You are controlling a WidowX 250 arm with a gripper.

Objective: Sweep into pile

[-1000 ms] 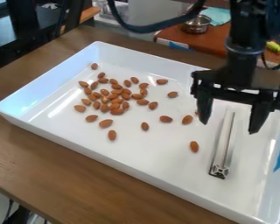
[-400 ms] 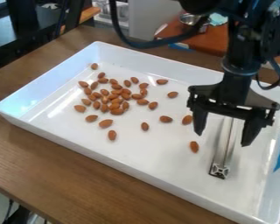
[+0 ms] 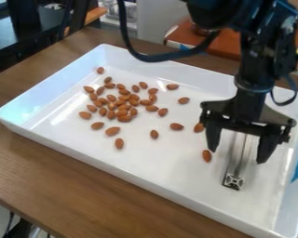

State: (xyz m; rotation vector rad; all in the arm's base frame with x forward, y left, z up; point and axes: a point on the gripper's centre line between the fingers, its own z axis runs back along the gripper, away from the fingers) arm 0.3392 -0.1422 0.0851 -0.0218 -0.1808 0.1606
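White tray (image 3: 158,63), room between near rim (image 3: 114,167) and almonds (image 3: 124,118); end effector (image 3: 237,155) above, fingers (image 3: 267,148) apart.

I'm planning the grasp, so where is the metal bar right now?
In the camera view, the metal bar lies in the right part of the white tray, beneath the open pincer.
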